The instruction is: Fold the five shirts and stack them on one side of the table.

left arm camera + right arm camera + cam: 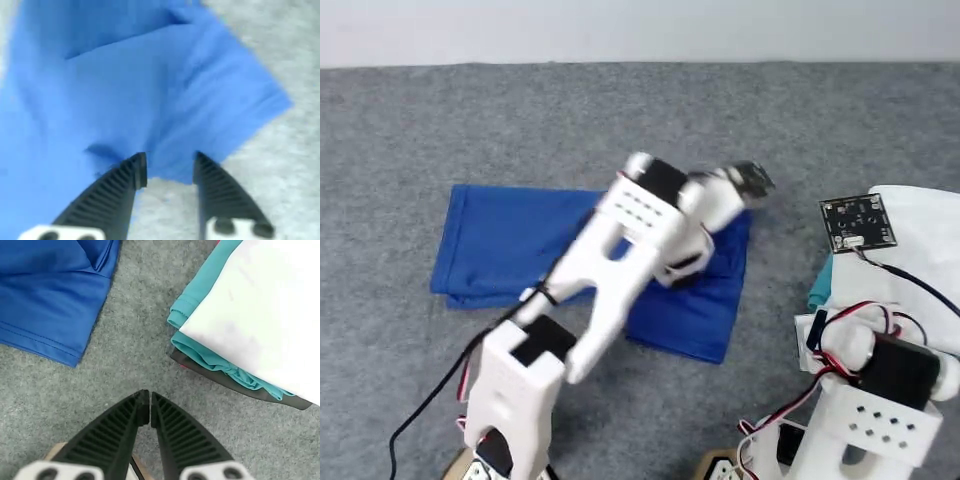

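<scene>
Left gripper (170, 162) spread, empty, above an edge of the blue shirt (500, 240), partly folded flat on the table (390, 120); right gripper (150, 402) pressed together, empty, just beside the stack of folded shirts (260, 310) at its near left corner. Risk of pinching one layer only, or missing the hem, and dragging the fold crooked.

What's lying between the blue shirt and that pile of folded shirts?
Only bare grey table surface separates the blue shirt from the stack, seen in the right wrist view.
</scene>
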{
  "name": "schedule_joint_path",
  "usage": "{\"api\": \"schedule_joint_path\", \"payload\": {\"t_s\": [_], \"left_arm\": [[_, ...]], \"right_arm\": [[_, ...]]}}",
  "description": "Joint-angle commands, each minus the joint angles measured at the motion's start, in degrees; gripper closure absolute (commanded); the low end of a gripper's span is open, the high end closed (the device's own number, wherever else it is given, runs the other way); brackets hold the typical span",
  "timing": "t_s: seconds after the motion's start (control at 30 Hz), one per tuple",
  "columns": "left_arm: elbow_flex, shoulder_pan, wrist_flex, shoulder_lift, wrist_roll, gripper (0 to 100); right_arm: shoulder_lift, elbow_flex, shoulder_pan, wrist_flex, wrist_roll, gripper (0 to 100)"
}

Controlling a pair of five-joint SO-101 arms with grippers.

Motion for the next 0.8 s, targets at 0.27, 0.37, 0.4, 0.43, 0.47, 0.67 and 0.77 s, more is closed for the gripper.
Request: {"api": "schedule_joint_path", "payload": {"t_s": [0.27,0.37,0.4,0.43,0.47,0.67,0.77], "left_arm": [[17.0,11.6,-10.3,-0.4,0.8,80],[21.2,10.7,-14.8,-0.4,0.6,80],[22.2,10.2,-16.1,-0.4,0.7,80],[23.2,9.7,-17.6,-0.4,0.8,80],[24.1,9.1,-19.0,-0.4,0.8,80],[25.0,8.1,-20.9,-0.4,0.8,82],[25.1,8.2,-21.5,0.0,0.5,90]], "right_arm": [[-0.4,-0.4,0.7,2.0,0.2,98.0],[-0.4,-0.4,0.7,2.0,0.2,98.0],[-0.4,-0.4,0.7,2.0,0.2,98.0],[-0.4,-0.4,0.7,2.0,0.2,98.0],[-0.4,-0.4,0.7,2.0,0.2,98.0],[-0.3,-0.4,0.7,2.0,0.2,98.0],[-0.3,-0.4,0.7,2.0,0.2,98.0]]}}
